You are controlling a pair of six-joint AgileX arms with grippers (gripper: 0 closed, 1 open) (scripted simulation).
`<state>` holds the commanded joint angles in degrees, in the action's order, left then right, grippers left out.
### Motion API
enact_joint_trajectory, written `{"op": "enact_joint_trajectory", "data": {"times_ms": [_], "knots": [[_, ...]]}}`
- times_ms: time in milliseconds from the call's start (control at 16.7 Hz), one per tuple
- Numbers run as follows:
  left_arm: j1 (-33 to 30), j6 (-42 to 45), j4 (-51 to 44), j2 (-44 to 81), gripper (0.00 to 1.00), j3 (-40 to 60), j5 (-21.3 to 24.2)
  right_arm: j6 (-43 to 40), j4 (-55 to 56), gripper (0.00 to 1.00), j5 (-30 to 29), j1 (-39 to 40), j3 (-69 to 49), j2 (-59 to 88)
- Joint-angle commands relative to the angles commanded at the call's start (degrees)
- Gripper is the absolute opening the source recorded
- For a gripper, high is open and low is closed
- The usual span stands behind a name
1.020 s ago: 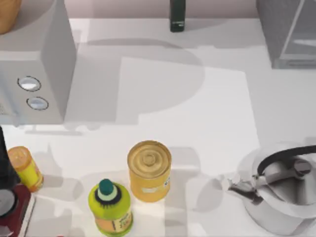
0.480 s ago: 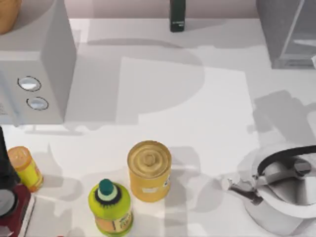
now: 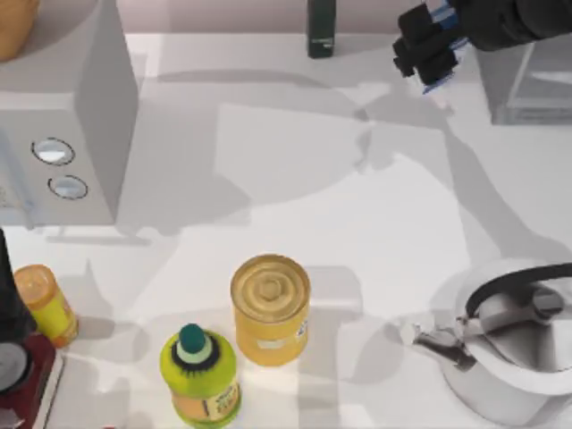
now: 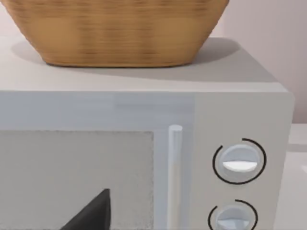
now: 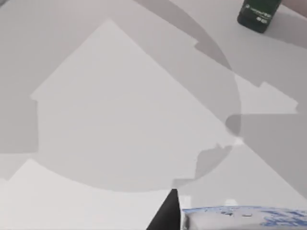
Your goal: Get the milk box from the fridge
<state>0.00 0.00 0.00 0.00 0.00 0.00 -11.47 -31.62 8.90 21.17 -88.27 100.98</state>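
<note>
Right arm: ours, reaching in from the top view's right | right gripper [image 3: 432, 46]: clenched on the milk box [image 3: 440, 45], above the table [image 3: 295, 188] | fridge [image 3: 523, 63]: just right of it | left arm: parked facing the dial box [image 4: 240, 163].

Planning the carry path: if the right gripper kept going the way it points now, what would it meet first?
Holding the milk box, the right gripper points left and slightly forward in the top view. The way over the table looks free; height is unclear.

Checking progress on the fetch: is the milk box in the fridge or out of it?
Out. The right gripper holds the milk box above the table, left of the fridge.
</note>
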Motion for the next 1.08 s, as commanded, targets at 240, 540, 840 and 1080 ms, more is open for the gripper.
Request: {"op": "enact_joint_trajectory", "data": {"times_ms": [240,540,840,1080], "knots": [[0.00,0.00,0.00,0.00,1.00,0.00,0.00,-1.42,-5.46,0.00,0.91,2.86,-14.21,16.54],[0.00,0.00,0.00,0.00,1.00,0.00,0.00,-2.35,-8.68,0.00,1.07,4.44,-24.42,27.69],[0.00,0.00,0.00,0.00,1.00,0.00,0.00,-2.42,-8.83,0.00,1.04,4.52,-25.09,28.21],[0.00,0.00,0.00,0.00,1.00,0.00,0.00,-2.15,-7.70,0.00,0.98,4.45,-24.95,29.87]]}}
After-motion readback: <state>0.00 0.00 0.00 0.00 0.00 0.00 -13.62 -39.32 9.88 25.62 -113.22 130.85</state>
